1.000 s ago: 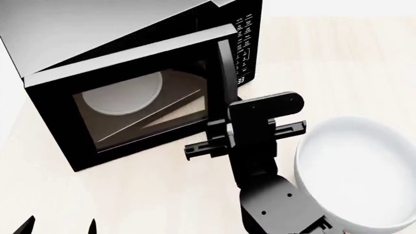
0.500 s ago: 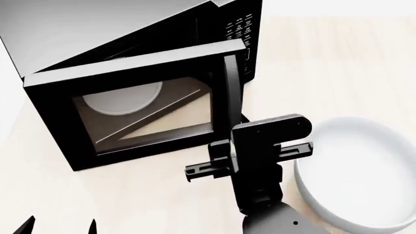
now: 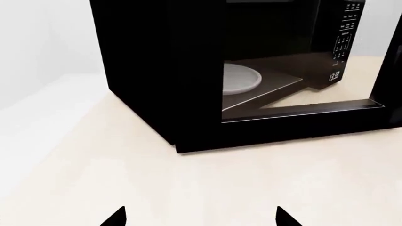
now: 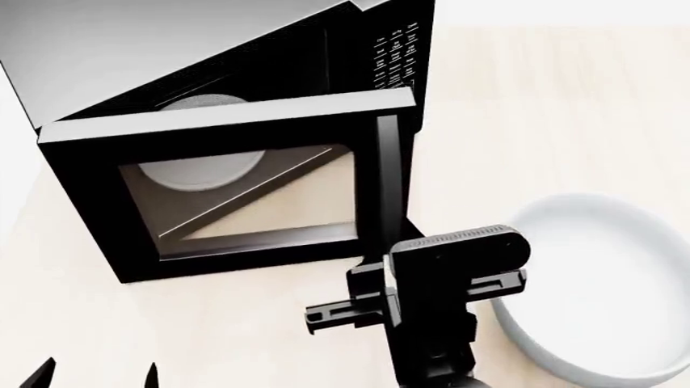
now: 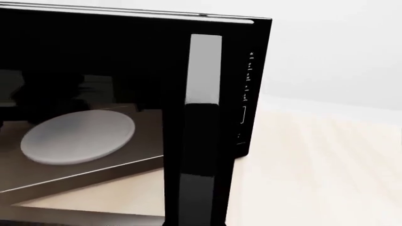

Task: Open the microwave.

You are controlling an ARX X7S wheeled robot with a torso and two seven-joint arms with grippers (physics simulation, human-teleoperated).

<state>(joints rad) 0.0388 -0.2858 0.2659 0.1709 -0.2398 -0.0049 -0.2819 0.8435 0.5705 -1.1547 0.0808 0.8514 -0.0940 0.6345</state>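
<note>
The microwave (image 4: 216, 65) is a big black box with a grey top, standing at the back left of the pale table. Its glass door (image 4: 237, 194) stands swung well out, hinged on the left, and the white turntable (image 4: 199, 170) shows through it. My right gripper (image 4: 397, 275) sits at the lower end of the door's vertical handle (image 4: 386, 178). In the right wrist view that handle (image 5: 204, 117) runs straight down the centre, with no fingertips showing beside it. My left gripper (image 3: 201, 217) is open low at the near left, apart from the microwave (image 3: 157, 70).
A large white bowl (image 4: 603, 299) stands on the table just right of my right arm, close to the gripper. The keypad panel (image 4: 397, 56) and clock display (image 3: 333, 76) are at the oven's right side. Bare table (image 4: 539, 121) lies to the right of the microwave.
My right gripper has drawn back toward the near edge of the table, and the door has swung further out with it. The left gripper has stayed put.
</note>
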